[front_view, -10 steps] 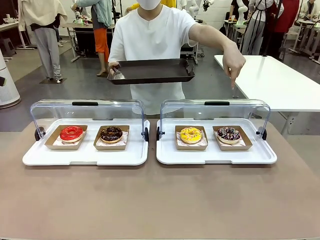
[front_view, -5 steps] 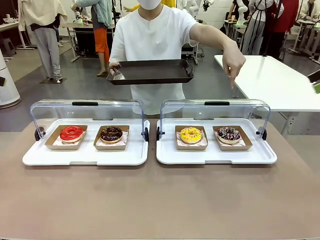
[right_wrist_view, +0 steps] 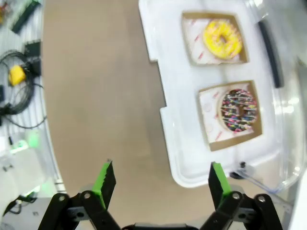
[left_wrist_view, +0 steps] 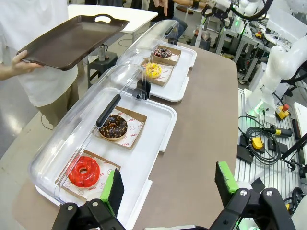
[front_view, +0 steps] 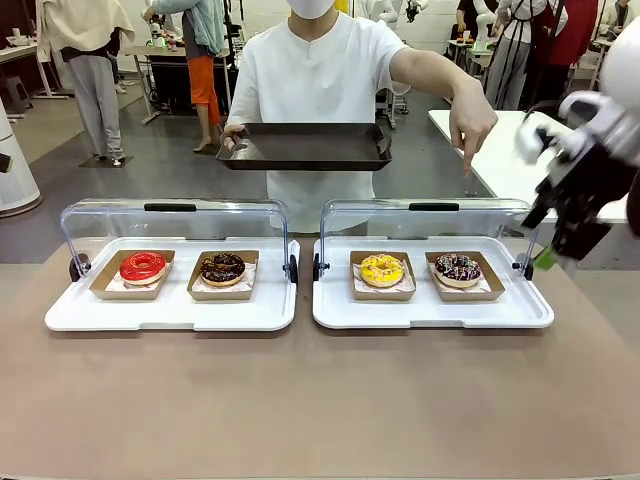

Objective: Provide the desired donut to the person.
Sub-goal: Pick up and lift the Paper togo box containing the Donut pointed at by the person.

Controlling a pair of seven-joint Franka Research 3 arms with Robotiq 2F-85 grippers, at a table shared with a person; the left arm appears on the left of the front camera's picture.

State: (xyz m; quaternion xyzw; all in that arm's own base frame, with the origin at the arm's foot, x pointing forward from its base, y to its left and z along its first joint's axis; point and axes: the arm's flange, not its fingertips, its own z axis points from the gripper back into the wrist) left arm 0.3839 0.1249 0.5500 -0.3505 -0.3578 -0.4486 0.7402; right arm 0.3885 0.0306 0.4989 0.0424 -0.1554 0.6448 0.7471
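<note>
The person (front_view: 318, 70) in a white shirt holds a dark brown tray (front_view: 305, 145) in one hand. The other hand (front_view: 472, 122) points down at the chocolate sprinkled donut (front_view: 458, 268), far right in its paper box. This donut (right_wrist_view: 238, 109) lies to the left of my open, empty right gripper (right_wrist_view: 161, 179). In the front view that right gripper (front_view: 540, 238) hangs just right of the right case. My left gripper (left_wrist_view: 169, 184) is open and empty, high over the table's left end, near the red donut (left_wrist_view: 84, 171).
Two white trays (front_view: 170, 315) (front_view: 430, 315) with raised clear lids (front_view: 430, 215) stand side by side. They also hold a red donut (front_view: 143, 267), a chocolate donut (front_view: 222, 267) and a yellow donut (front_view: 382, 269). The brown table (front_view: 320, 400) is bare in front.
My right arm has swung into the front view from the right and now hangs beside the right case. The person still points at the sprinkled donut.
</note>
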